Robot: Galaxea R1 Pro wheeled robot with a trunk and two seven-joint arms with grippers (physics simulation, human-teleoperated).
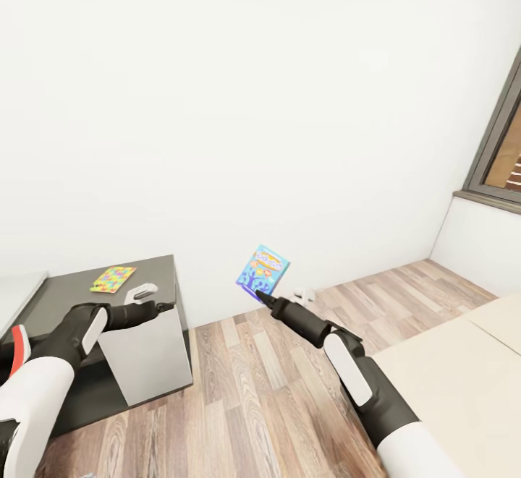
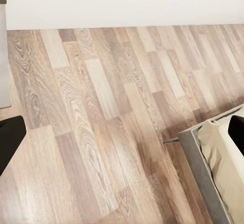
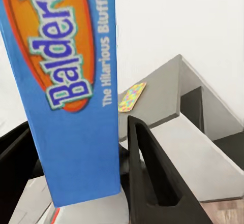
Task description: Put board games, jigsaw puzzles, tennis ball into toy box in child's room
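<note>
Midway through at best, with the blue board game [image 1: 262, 271] pinched upright in the right gripper [image 1: 262, 296] above the wood floor [image 1: 275, 391], a jigsaw puzzle [image 1: 113, 279] waiting on the dark desk [image 1: 72, 290], left gripper [image 1: 165, 307] state unclear.

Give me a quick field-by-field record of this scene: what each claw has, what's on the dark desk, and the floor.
right claw: shut on the blue Balderdash board game box, held up off the floor
left claw: holding nothing; cannot tell open or shut
dark grey desk: multicoloured flat jigsaw puzzle square lying on top
floor: wood planks
bed corner: beige mattress in grey frame
</note>
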